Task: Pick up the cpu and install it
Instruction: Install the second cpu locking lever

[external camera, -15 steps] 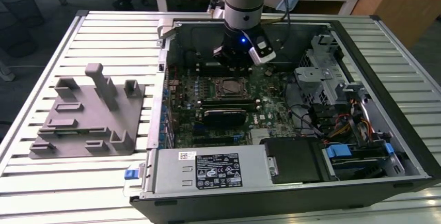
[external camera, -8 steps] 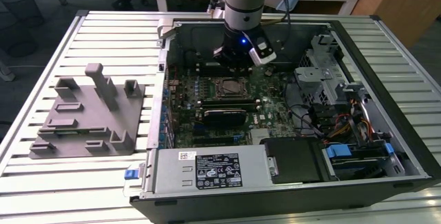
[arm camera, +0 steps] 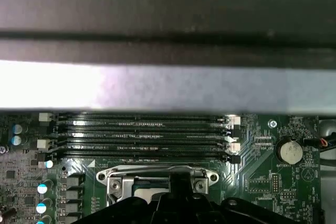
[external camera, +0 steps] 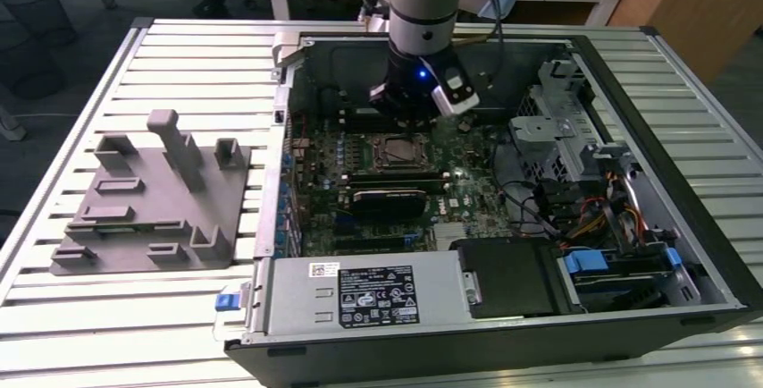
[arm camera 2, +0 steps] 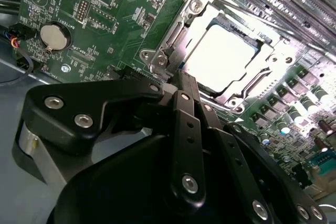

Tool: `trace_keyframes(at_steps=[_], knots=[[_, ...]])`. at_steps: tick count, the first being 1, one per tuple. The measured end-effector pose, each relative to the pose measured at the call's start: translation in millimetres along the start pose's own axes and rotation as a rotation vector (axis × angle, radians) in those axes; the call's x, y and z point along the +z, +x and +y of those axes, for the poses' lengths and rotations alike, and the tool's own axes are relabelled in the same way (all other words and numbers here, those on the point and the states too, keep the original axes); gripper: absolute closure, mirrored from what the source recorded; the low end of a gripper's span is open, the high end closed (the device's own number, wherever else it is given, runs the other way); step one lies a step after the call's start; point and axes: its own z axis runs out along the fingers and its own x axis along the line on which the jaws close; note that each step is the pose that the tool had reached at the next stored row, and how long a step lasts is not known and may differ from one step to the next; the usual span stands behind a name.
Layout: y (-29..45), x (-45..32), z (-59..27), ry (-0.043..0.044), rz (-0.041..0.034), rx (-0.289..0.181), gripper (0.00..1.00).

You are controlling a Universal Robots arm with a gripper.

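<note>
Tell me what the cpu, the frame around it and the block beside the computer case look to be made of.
The cpu: bare metal top, probably; it glares silvery white in the second wrist view. The frame around it: bright plated metal, judging by its shine and screw heads. The block: likely matte grey plastic, with a dull, even colour and no glints in the exterior view.

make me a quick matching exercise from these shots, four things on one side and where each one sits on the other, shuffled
Things:
1. cpu
2. grey fixture block
3. coin battery
4. gripper

Places:
A. on the slatted table, outside the computer case
B. in the motherboard socket
C. just above the socket's edge
D. on the green board, apart from the socket

Pairs: 1-B, 2-A, 3-D, 4-C
</note>
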Motion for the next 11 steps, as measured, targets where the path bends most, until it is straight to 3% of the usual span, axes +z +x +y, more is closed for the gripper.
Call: trace_keyframes(at_steps=[7,11], knots=[[0.1,-0.5,-5.2,0.0001,0.0,0.0,0.89],[-0.4,-11.0,-4.6,-0.002,0.0007,0.0,0.89]])
